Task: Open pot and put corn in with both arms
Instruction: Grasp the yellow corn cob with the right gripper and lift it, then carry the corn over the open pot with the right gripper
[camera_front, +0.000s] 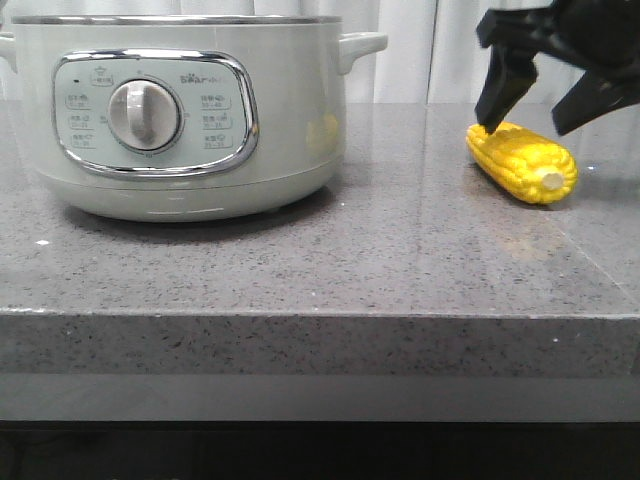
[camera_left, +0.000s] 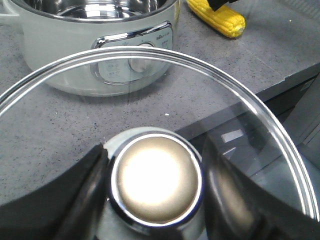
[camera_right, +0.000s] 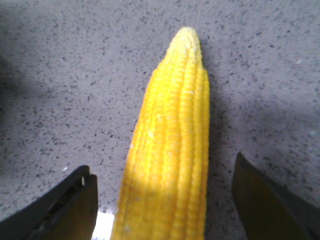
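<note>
Front view: yellow corn (camera_front: 522, 161) lies kernel-rowed, stub-ended.

— What sort of place is this?
— A kitchen-style setup: a speckled grey stone surface (camera_front: 300, 270), a pale grey-green electric cooker with a dial (camera_front: 180, 110), white curtains (camera_front: 410, 50) behind.

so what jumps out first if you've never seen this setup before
The bright yellow corn lying on the grey counter to the right of the pot, with the open right gripper straddling its far end. Next, the glass lid, off the pot and held by its knob in the left gripper, so the steel inside shows.
</note>
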